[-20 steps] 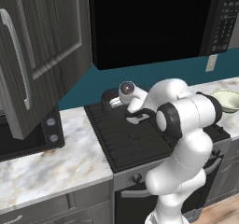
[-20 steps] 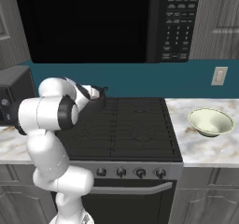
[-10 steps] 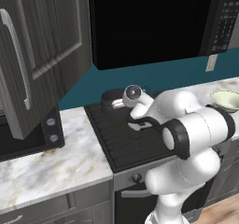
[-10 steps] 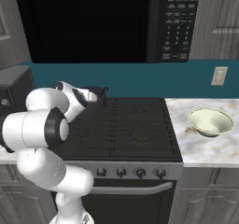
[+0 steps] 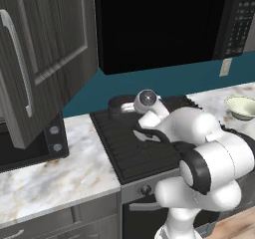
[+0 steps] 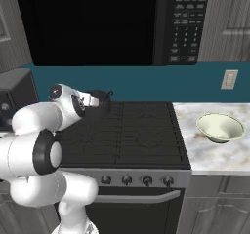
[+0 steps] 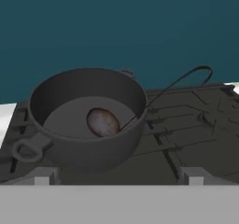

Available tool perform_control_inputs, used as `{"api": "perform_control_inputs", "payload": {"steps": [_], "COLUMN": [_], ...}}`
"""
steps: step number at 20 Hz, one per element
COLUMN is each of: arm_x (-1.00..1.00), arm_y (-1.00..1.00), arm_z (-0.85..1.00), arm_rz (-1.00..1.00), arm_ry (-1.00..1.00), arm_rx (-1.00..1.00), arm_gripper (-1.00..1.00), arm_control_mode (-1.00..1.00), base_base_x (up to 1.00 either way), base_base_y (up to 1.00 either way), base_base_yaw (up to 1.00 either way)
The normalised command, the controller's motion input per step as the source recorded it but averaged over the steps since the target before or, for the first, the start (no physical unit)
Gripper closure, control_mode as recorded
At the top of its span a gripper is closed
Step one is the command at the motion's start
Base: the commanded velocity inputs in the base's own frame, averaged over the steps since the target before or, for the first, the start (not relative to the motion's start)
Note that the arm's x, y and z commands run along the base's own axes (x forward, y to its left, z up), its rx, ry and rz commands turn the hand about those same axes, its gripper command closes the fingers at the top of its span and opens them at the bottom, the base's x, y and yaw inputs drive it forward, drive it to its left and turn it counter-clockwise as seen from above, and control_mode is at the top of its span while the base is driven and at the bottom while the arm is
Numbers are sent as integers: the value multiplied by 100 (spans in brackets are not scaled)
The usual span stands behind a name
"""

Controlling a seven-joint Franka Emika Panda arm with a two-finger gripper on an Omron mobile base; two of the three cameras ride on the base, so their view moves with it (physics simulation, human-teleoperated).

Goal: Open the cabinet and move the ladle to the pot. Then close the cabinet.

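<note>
Hand view, pot (image 7: 84,120): matte dark grey, round, two loop handles.
Ladle (image 7: 103,122): brownish oval bowl inside, thin wire handle over rim.
Gripper (image 7: 116,181): jaws spread, empty.

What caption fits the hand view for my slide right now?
Ladle lies bowl-down in the dark pot on the stove, its thin handle leaning out over the rim toward the teal wall.

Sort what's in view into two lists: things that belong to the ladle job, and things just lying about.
Part of the job:
- cabinet, door open
- pot on the stove's back left burner
- ladle, bowl in the pot, handle over the rim

Just lying about:
- bowl on the counter
- microwave
- stove
- wall outlet
</note>
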Motion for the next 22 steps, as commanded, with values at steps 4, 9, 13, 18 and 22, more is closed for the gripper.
{"api": "perform_control_inputs", "payload": {"steps": [4, 9, 13, 18, 22], "arm_x": [-54, -67, -69, -69, -63], "arm_y": [0, -9, -9, -10, -10], "arm_z": [0, 23, 42, 50, 51], "arm_rz": [0, 0, 0, 0, 0], "arm_ry": [-2, -2, 1, 7, 13], "arm_rx": [2, 2, 1, 1, 0], "arm_gripper": [-100, -100, -100, -100, -100], "arm_control_mode": [-100, -100, -100, -100, -100], "base_base_x": [0, 0, 0, 0, 0], "base_base_y": [0, 0, 0, 0, 0], "base_base_yaw": [0, 0, 0, 0, 0]}}
